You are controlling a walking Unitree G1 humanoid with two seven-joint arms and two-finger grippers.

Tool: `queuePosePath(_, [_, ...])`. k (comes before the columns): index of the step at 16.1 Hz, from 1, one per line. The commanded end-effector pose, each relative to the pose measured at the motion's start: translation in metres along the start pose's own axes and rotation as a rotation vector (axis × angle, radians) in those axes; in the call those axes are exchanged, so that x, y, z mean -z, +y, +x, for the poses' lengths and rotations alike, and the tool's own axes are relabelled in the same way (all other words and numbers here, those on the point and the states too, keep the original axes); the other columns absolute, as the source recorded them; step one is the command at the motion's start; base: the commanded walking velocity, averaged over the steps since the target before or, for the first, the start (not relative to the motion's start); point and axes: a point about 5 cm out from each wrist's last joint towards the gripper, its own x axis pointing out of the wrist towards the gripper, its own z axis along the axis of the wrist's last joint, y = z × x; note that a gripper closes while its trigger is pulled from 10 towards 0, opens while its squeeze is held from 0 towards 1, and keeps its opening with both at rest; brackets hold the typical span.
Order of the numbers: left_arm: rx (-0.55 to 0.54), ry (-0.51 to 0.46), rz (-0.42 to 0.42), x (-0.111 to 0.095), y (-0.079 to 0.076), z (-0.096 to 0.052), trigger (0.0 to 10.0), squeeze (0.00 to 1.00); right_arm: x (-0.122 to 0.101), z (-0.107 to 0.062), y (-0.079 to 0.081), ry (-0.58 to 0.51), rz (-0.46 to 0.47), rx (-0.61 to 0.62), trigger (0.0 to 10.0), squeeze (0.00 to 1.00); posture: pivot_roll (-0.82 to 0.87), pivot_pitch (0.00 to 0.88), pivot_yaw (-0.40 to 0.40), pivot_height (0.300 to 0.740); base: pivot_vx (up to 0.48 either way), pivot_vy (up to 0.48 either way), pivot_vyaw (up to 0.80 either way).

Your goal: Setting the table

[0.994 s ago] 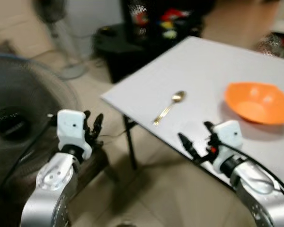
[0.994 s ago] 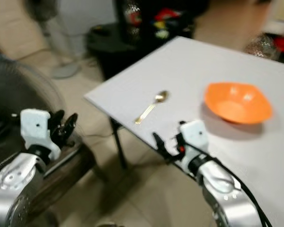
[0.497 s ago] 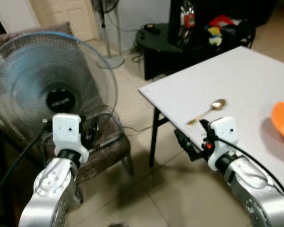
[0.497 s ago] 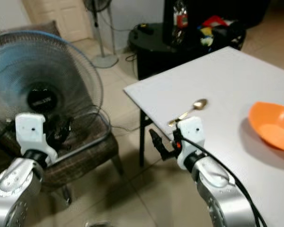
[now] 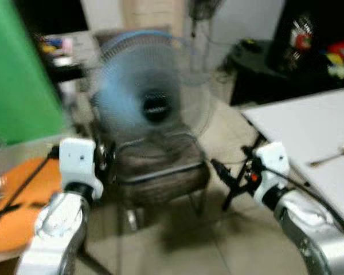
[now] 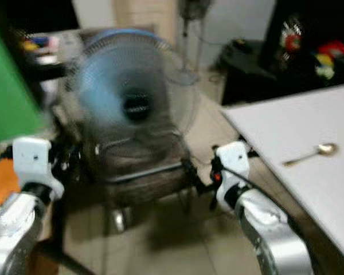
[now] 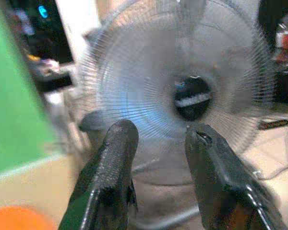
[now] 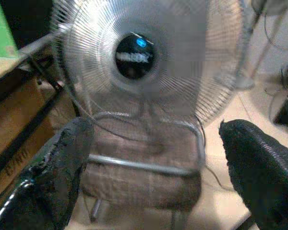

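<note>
We're judging setup barely begun: gold metal spoon [image 6: 309,154] lying on white table [image 6: 286,129] beyond the empty, spread right gripper [image 8: 153,158]; left gripper [image 7: 156,143] also spread, facing the blue-grilled fan [image 7: 182,91].

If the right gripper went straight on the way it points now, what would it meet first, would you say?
Most likely the chair with the brown cushion, or the fan standing on it. The right gripper, fingers apart, aims between them; depth is unclear.
</note>
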Motion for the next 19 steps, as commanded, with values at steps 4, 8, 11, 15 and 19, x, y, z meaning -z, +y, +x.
queuePosePath(4, [-0.021,0.034,-0.054,0.004,0.001,0.0,10.0,0.0,-0.004,0.001,0.001,-0.021,-0.005,-0.015,10.0,0.0,0.03,0.0,0.025,0.74,0.0,-0.36,0.8])
queuePosePath(8, [-0.011,0.038,-0.049,0.003,0.004,0.001,10.0,0.0,-0.003,0.001,0.003,-0.031,0.037,0.005,10.0,0.0,0.03,0.0,0.031,0.74,0.0,0.48,0.6])
queuePosePath(11, [0.018,0.053,-0.044,0.003,0.003,0.002,10.0,0.0,-0.003,0.001,0.0,-0.031,0.091,0.066,10.0,0.0,0.03,0.0,0.039,0.74,0.0,0.48,0.0])
queuePosePath(15, [0.048,0.082,-0.076,0.005,0.003,0.004,10.0,1.0,-0.003,0.002,0.001,-0.026,0.115,0.089,10.0,0.0,0.02,0.0,0.044,0.74,0.0,0.48,0.0])
queuePosePath(19, [0.084,0.095,-0.085,0.004,0.008,0.01,10.0,1.0,-0.005,0.001,0.001,-0.02,0.122,0.11,10.0,0.0,0.02,0.0,0.049,0.74,0.0,0.0,0.0])
